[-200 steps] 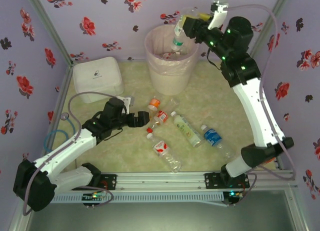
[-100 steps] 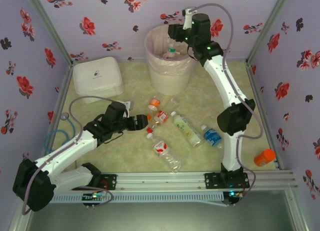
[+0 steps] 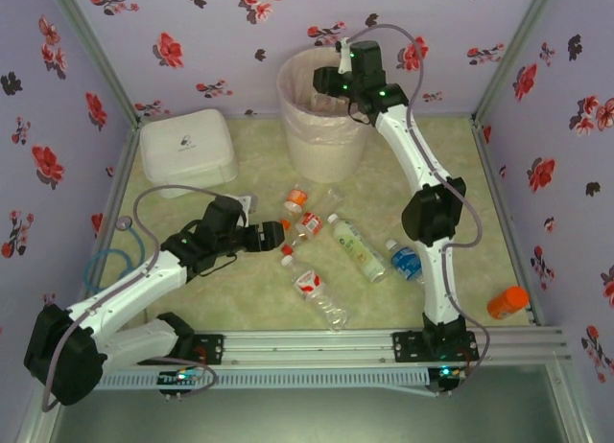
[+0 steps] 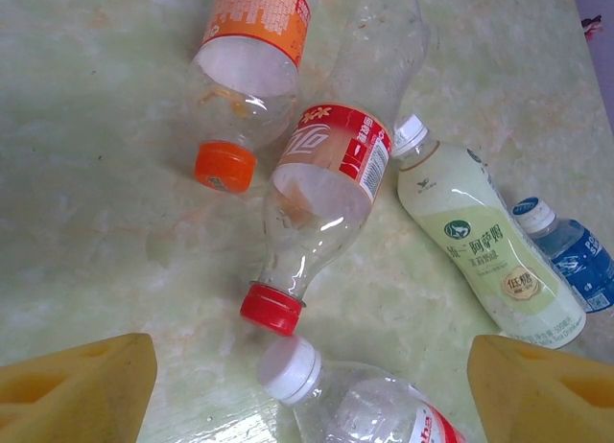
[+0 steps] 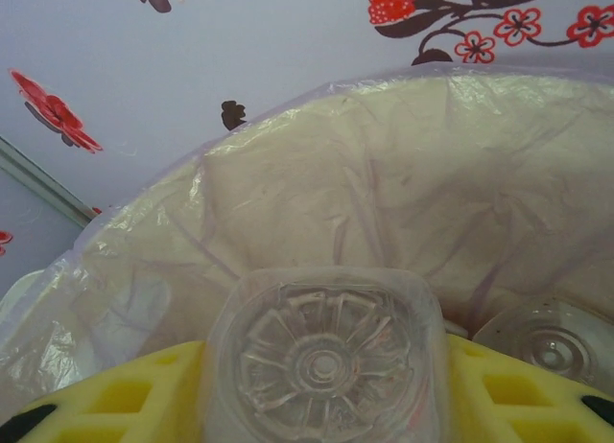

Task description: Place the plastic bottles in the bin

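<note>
Over bin (image 3: 326, 146), right jaws clamp bottle (image 5: 326, 361), base toward wrist, axis into bin; left jaws wide.

Legible on the green-labelled bottle (image 4: 484, 251), in its round badge (image 4: 519, 283): "低糖", below larger Chinese characters; on the red-labelled bottle (image 4: 331, 160), unreadable white script.

Bright, diffuse, even light; faint soft shadows; slightly hazy wrist views

Pale-pink bin (image 3: 321, 146), lilac walls (image 3: 221, 31) with red flowers, green-marbled table (image 3: 259, 170); orange-capped bottle (image 4: 245, 74), red-labelled bottle (image 4: 326, 174), blue-labelled bottle (image 4: 571, 256)
</note>
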### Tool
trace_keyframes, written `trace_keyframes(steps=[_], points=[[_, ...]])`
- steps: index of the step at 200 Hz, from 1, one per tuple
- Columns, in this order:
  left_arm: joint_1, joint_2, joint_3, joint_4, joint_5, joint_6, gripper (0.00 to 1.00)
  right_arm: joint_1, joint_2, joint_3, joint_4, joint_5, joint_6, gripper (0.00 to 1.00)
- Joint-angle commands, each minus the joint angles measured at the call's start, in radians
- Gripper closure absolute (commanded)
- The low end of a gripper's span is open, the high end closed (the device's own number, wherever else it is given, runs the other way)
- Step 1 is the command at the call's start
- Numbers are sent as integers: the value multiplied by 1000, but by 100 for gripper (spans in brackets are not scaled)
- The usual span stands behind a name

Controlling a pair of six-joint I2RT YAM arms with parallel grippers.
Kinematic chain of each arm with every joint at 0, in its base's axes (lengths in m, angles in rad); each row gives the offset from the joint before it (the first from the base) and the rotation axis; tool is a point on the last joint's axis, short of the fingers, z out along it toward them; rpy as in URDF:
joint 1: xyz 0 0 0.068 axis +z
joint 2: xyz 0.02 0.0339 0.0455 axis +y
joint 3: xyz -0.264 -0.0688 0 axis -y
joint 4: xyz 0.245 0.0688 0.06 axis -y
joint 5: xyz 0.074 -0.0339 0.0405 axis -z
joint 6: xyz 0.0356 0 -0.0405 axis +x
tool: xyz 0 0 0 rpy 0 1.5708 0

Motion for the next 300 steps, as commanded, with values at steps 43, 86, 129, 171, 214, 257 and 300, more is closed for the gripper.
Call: trace_keyframes(steps=[43,86,129,171,214,257,300], points=[[-7,19,1,-2,-23,0,3,2,44,78,-109,14,-9,36],[-8,38,17,-6,-26,12,0,0,-27,155,-157,24,-46,16],[-7,96,73,-26,-53,62,0,-11,-171,144,-216,49,-87,12],[18,241,188,-34,-75,137,13,-25,-465,-184,-209,58,-121,11],[55,443,334,-55,-42,248,26,-67,-865,-676,-153,48,-66,11],[91,618,429,-48,-1,303,25,-102,-1140,-939,-225,19,-6,13],[94,731,475,-42,22,305,12,-111,-1330,-1125,-263,63,41,13]])
